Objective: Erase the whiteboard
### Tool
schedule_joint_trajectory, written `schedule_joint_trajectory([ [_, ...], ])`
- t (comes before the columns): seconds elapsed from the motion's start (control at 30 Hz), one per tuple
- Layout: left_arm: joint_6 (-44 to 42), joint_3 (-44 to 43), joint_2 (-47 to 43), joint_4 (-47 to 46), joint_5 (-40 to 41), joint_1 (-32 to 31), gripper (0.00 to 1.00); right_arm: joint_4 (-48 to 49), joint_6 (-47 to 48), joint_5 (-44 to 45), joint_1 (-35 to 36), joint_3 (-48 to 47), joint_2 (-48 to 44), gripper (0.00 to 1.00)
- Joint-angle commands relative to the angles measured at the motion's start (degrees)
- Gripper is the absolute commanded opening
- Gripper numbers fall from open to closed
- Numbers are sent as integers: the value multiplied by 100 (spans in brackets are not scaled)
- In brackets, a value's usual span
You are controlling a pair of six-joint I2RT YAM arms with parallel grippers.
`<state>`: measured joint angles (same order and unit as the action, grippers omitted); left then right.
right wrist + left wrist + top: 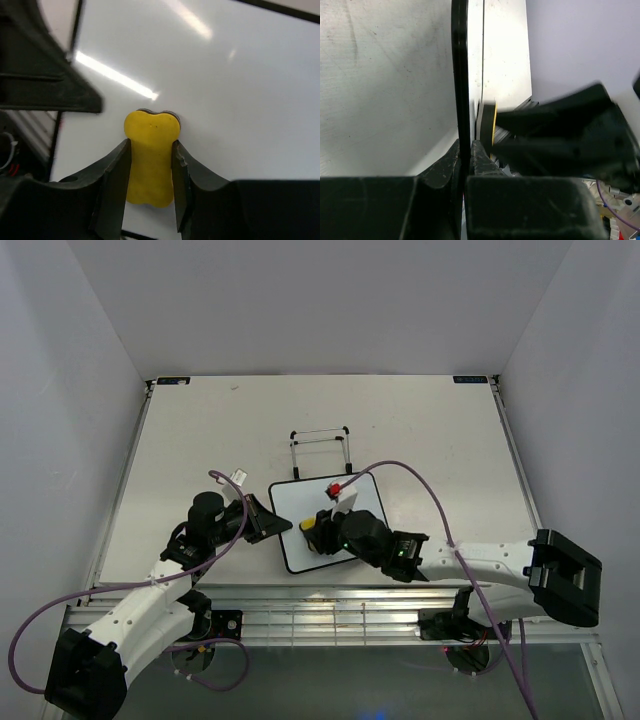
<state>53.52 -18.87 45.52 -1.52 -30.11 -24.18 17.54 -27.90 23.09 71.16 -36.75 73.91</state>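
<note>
The whiteboard (305, 510) stands tilted near the table's front middle, white with a thin black frame. My left gripper (272, 523) is shut on the board's left edge; in the left wrist view the black frame (460, 75) runs between my fingers. My right gripper (322, 533) is shut on the yellow sponge (150, 155) and presses it flat on the board's white surface (225, 90), near the lower left part. The sponge shows as a yellow patch in the top view (310, 526) and edge-on in the left wrist view (493, 127).
A thin grey wire stand (320, 445) sits just behind the board. A small red and white connector on my right arm shows over the board's far right part. The white camera left of the board is fixed on my left arm. The table's front edge (300, 588) is close.
</note>
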Motion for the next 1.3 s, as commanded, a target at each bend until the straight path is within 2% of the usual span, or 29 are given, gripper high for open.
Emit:
schedule_joint_trajectory([
  [0.0,-122,-222,-122,-129,-513,-104,0,-374,4,-497,-970,536,-217,40],
  [0.17,-271,-231,-61,-121,-672,-121,0,-418,459,-1315,-2410,1100,-448,40],
  [0.3,-351,-301,-87,-103,-751,-122,0,-471,777,-2044,-3256,1232,-290,40],
  [0.4,-447,-336,-78,-24,-768,-130,0,-610,926,-2247,-3380,1180,-324,38],
  [0.57,-570,-380,45,-24,-900,-139,0,-647,839,-3195,-3354,855,-544,37],
  [0.7,-614,-407,45,-15,-883,-139,0,-270,619,-3986,-3117,705,-624,38],
  [0.77,-597,-442,36,-15,-891,-148,0,-75,505,-3997,-3125,705,-571,39],
  [0.8,-588,-459,27,-15,-892,-148,0,-93,514,-3683,-3134,713,-553,40],
  [1.0,-641,-591,-69,117,-944,-148,0,-391,637,-3302,-3906,1072,-272,40],
  [1.13,-886,-705,-43,450,-1076,-148,0,-374,777,-3539,-4722,1398,-307,40],
  [1.27,-913,-635,-148,486,-980,-148,0,-392,918,-3811,-4962,1426,-386,39],
])
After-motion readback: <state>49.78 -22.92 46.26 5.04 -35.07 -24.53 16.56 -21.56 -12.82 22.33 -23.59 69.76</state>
